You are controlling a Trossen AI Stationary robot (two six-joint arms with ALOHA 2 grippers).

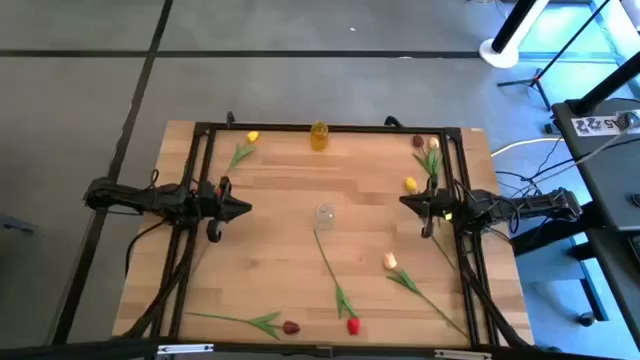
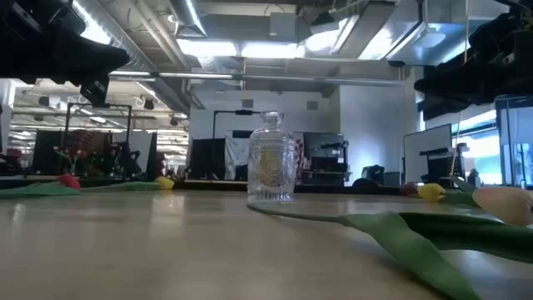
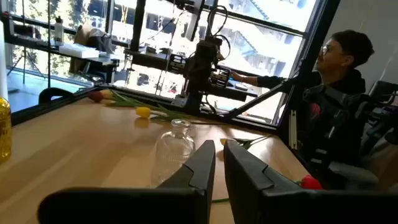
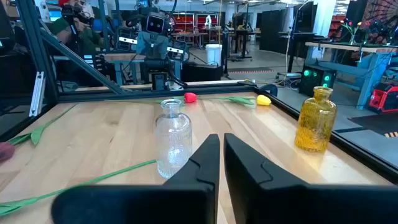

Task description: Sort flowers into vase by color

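1. We see a pale wooden desk (image 1: 300, 240) inside a black metal frame (image 1: 330, 128), standing on a grey floor (image 1: 80, 90) crossed by dark lines.
2. In the low view the room behind is a large workshop with ceiling strip lights and dark equipment; in the left wrist view a person (image 3: 339, 99) in dark clothing sits beyond the desk.
3. A clear glass vase (image 1: 324, 215) stands upright near the desk's middle, and a yellow glass vase (image 1: 319, 136) stands at the far edge.
4. The flowers lie scattered flat on the desk: a yellow tulip (image 1: 252, 137) near the far left corner, a maroon tulip (image 1: 419, 142), a cream tulip (image 1: 433, 144) and another yellow tulip (image 1: 411, 184) at the far right, a second cream tulip (image 1: 390, 262) to the right, a red tulip (image 1: 352, 325) and a dark maroon tulip (image 1: 290, 327) at the near edge.
5. The red tulip's stem tip lies just beside the clear vase.
6. The left gripper (image 1: 243, 209) hangs at the left side, fingers nearly together, empty.
7. The right gripper (image 1: 404, 202) hangs at the right side, fingers together, empty, near the yellow tulip there.
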